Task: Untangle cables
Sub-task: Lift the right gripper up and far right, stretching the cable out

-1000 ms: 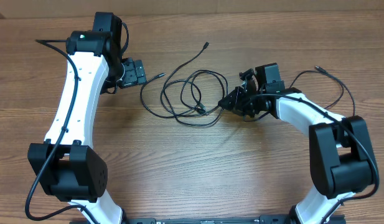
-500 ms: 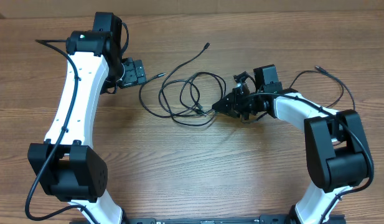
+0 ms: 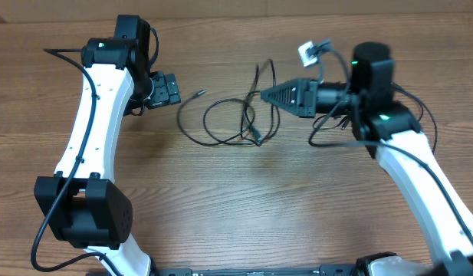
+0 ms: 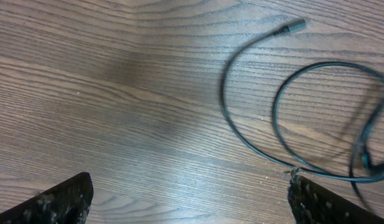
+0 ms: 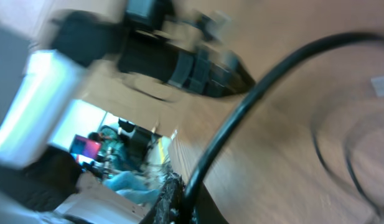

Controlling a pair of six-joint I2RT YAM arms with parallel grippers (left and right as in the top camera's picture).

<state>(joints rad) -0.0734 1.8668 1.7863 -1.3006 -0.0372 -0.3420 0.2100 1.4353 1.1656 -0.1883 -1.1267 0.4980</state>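
Since a second ago the right end effector (image 3: 265,94) has risen off the table (image 3: 244,207) and swung toward the far side, and the right arm now reaches in from the right with its tip pointing left. The cables (image 3: 221,126) have come along with it: the bundle that lay spread in wide loops at the middle is now drawn tighter and shifted right, with strands running up to the tip of the end effector. From above, the fingers look pressed together on one strand. The right wrist view is badly blurred, yet it shows a black cable (image 5: 241,118) leading out from between the fingers at the bottom edge and arching up to the right.

The left end effector (image 3: 165,89) has not moved; it sits at the far left of the table, just left of the bundle and not touching it. Its fingers (image 4: 61,199) are spread wide, one at each lower corner of the left wrist view, with bare wood between them. Beyond them a curved length of cable (image 4: 254,143) lies flat on the table, ending in a small plug (image 4: 295,25). From overhead that plug (image 3: 199,94) lies free near the left end effector, and the outermost loop curves from it toward the near side.
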